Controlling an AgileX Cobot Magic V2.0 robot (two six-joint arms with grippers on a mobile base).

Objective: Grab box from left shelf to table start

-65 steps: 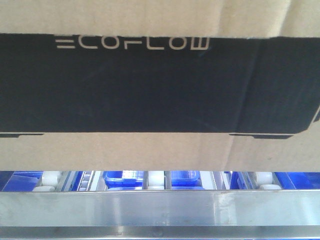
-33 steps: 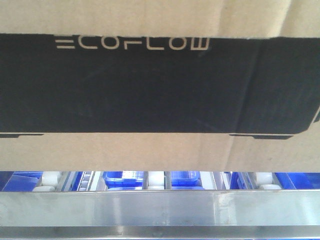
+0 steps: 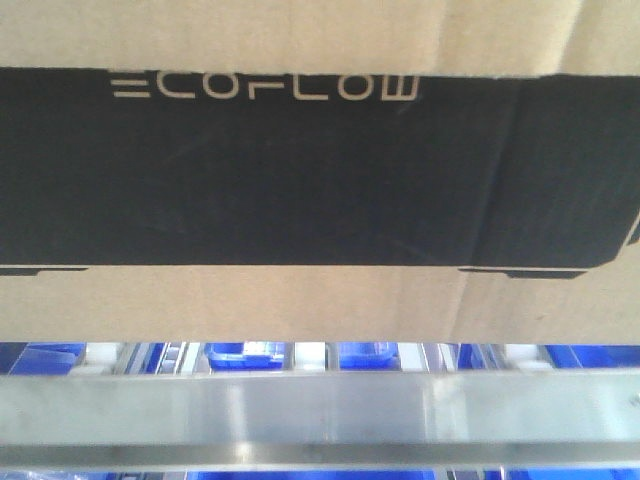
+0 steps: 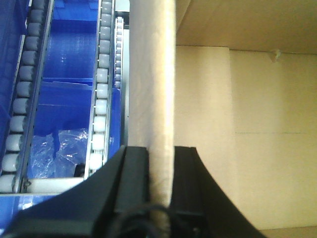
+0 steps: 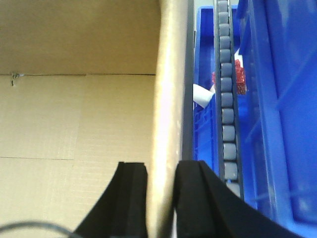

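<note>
In front, the box [image 3: 300, 300] shows just above the shelf [image 3: 320, 410] rail. The left pincer [image 4: 161, 161] is closed on one box wall, rollers [image 4: 99, 99] to its left. The right pincer [image 5: 161, 173] clamps the opposite wall, so lift both evenly and level.

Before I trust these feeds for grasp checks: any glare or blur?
Front view: soft, pale sheen along the brushed-steel shelf rail, but sharp lettering on the black band of the brown corrugated cardboard box. Left wrist view: the box edge washed out above the left gripper. Right wrist view: same glare beside the right gripper.
</note>
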